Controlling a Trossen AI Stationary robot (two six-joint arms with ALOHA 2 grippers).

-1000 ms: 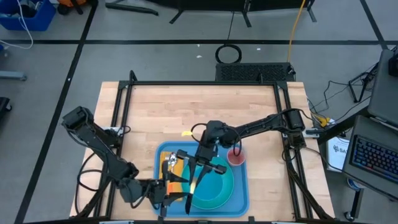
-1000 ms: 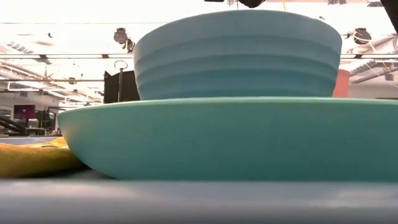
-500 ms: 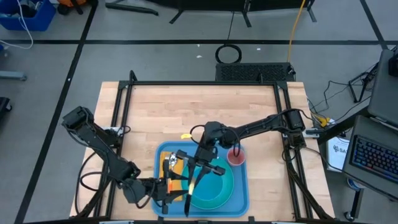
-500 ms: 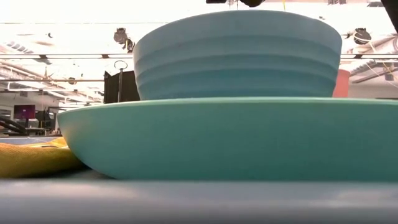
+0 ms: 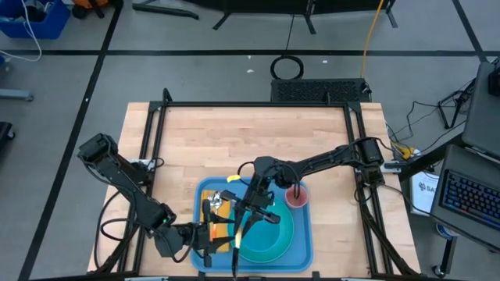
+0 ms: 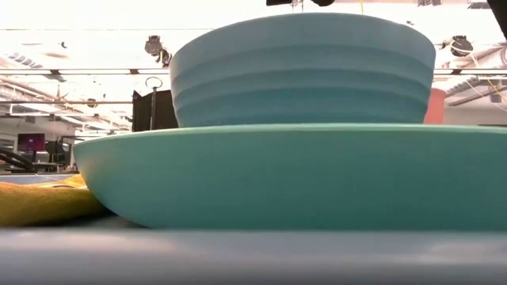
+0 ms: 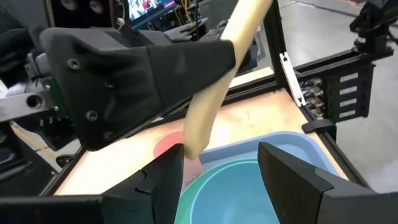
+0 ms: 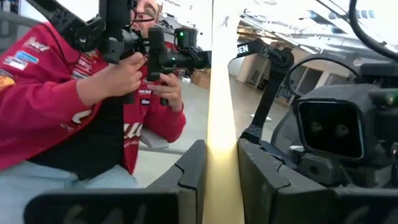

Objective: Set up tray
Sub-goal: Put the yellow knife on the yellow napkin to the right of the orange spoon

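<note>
One tray [image 5: 303, 234] lies on the one desk [image 5: 234, 133], toward six o'clock. On it are one turquoise plate [image 5: 275, 243], one blue bowl [image 6: 301, 71] stacked on that plate, one red cup [image 5: 297, 197] at the tray's two o'clock corner, and one yellow cloth [image 5: 222, 209] at its ten o'clock side. One pale yellow stick-like utensil [image 8: 221, 124] is gripped in the right hand [image 5: 248, 221]. Two arms are present, so two hands: the left hand [image 5: 212, 236] at seven o'clock. One person in a red shirt [image 8: 56, 93] sits off the desk's six o'clock side.
</note>
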